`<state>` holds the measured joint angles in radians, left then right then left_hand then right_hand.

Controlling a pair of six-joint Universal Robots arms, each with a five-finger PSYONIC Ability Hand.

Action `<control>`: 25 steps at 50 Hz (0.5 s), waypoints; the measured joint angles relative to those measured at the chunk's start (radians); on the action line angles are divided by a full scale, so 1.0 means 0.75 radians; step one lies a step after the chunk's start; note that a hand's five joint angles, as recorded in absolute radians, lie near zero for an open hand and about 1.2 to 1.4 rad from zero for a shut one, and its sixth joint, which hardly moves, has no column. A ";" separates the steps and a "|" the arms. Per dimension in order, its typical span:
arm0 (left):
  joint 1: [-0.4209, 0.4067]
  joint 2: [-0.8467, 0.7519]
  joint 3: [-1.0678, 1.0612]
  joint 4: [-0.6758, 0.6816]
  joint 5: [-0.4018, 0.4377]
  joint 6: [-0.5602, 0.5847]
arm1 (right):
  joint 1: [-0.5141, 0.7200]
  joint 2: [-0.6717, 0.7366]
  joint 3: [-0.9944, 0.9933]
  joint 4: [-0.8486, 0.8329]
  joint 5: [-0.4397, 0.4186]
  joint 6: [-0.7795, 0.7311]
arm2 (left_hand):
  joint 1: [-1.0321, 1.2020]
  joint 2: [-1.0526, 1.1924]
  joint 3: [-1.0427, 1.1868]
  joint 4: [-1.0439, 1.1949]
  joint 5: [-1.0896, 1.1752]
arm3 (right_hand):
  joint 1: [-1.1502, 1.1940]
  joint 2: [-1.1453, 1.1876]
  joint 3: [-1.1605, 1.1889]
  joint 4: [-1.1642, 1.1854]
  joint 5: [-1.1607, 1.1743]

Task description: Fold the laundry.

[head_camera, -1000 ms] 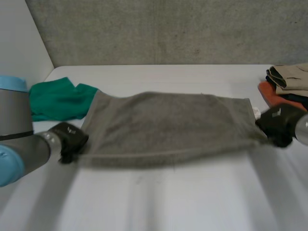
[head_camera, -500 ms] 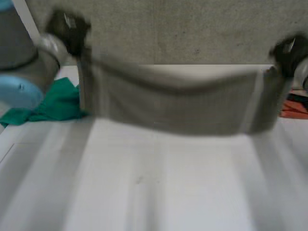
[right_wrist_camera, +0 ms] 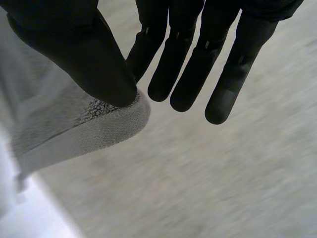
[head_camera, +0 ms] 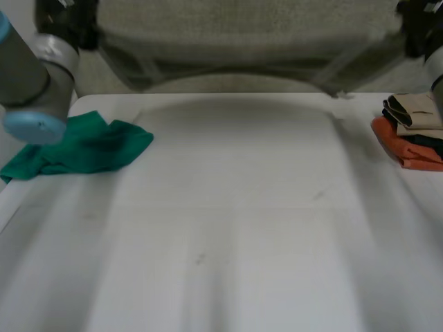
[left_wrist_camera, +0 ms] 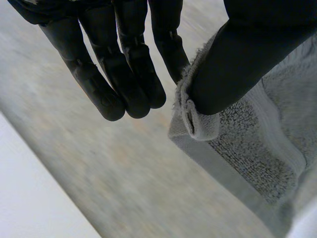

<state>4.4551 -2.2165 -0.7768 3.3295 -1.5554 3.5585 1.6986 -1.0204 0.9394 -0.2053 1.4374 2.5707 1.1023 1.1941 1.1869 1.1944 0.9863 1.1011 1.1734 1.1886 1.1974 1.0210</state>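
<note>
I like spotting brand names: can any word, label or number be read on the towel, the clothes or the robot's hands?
None: no readable text on the grey towel, the green cloth, the folded pile, the left hand or the right hand.

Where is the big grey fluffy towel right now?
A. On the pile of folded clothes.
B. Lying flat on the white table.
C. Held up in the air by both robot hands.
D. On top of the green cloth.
C: the grey terry towel hangs stretched above the white table, one corner pinched by the left robot hand and another by the right robot hand.
</note>
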 measured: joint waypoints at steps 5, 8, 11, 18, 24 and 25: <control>-0.005 -0.041 -0.260 0.073 0.070 0.045 | 0.000 0.089 0.144 0.085 -0.030 -0.033 | 0.000 0.000 0.000 0.002 0.000 | 0.000 0.000 0.000 0.000 0.000; -0.005 -0.057 -0.393 0.088 0.097 0.101 | -0.006 0.126 0.216 0.131 -0.033 -0.067 | 0.000 0.000 0.000 0.003 0.000 | 0.000 0.000 0.000 0.000 0.000; -0.001 -0.053 -0.534 0.078 0.115 0.180 | -0.022 0.148 0.298 0.196 -0.032 -0.120 | 0.000 0.000 0.001 0.004 0.000 | 0.000 0.000 0.000 0.000 0.000; 0.017 0.117 -0.884 -0.135 0.112 0.418 | -0.087 0.014 0.504 0.472 -0.026 -0.324 | 0.000 0.000 0.001 0.004 0.000 | 0.000 0.000 0.000 0.000 0.000; 0.027 0.356 -1.152 -0.482 0.090 0.610 | -0.152 -0.182 0.659 0.850 -0.027 -0.625 | 0.000 0.000 0.001 0.004 0.000 | 0.000 0.000 0.000 0.000 0.000; 0.027 0.356 -1.152 -0.482 0.090 0.610 | -0.152 -0.182 0.659 0.850 -0.027 -0.625 | 0.000 0.000 0.001 0.004 0.000 | 0.000 0.000 0.000 0.000 0.000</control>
<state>4.4751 -1.9494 -1.6408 2.9677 -1.4879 4.0159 1.5844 -1.1567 1.4338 0.4321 1.4173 2.1021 1.1023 1.1942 1.1880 1.1972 0.9863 1.1011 1.1734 1.1886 1.1976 1.0210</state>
